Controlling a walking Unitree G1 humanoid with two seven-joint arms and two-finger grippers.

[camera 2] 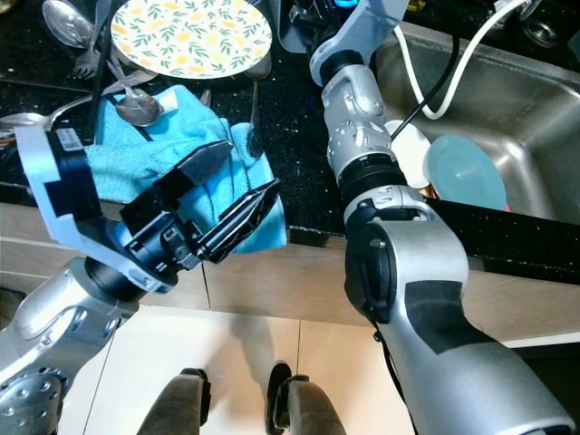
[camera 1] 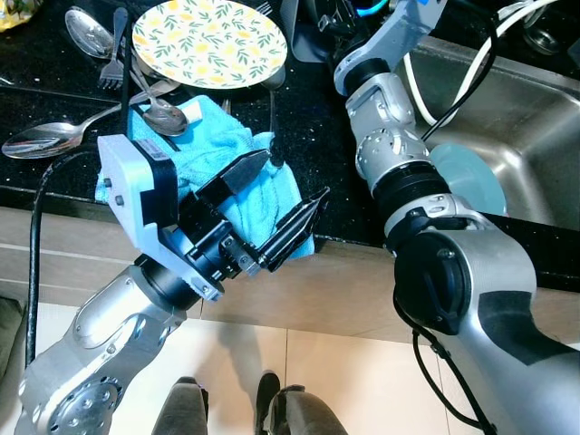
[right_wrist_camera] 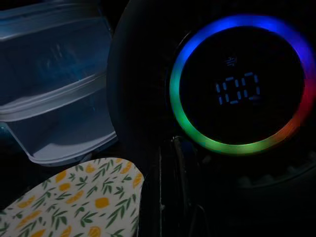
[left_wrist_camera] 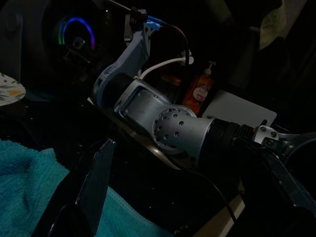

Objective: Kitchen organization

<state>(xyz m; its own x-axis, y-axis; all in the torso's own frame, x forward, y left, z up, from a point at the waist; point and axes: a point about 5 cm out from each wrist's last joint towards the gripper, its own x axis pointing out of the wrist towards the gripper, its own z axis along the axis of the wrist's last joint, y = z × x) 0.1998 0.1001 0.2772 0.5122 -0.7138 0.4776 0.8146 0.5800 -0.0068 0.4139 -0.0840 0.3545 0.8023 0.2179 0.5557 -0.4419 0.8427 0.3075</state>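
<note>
two grippers noted. left gripper (camera 1: 276, 201) hangs over the near edge of the black counter (camera 1: 317, 145), above the turquoise towel (camera 1: 208, 145) that lies there and droops over the edge; its two black fingers stand well apart and hold nothing. right arm (camera 1: 390, 154) reaches far back over the counter beside the steel sink (camera 1: 535, 118). right gripper (right_wrist_camera: 170, 197) sits at the rim of the lemon-patterned plate (camera 1: 208, 41), before a dark appliance with a rainbow ring display (right_wrist_camera: 242, 89); whether its fingers are together or apart cannot be told in the dark wrist view. several spoons (camera 1: 50, 136) and a fork (camera 1: 113, 54) lie around the plate and on the towel's far edge. pale blue round lid (camera 2: 465, 170) lies in the sink. clear plastic container (right_wrist_camera: 54, 113) stands behind the plate. orange soap bottle (left_wrist_camera: 200, 91) stands at the back of the counter.
</note>
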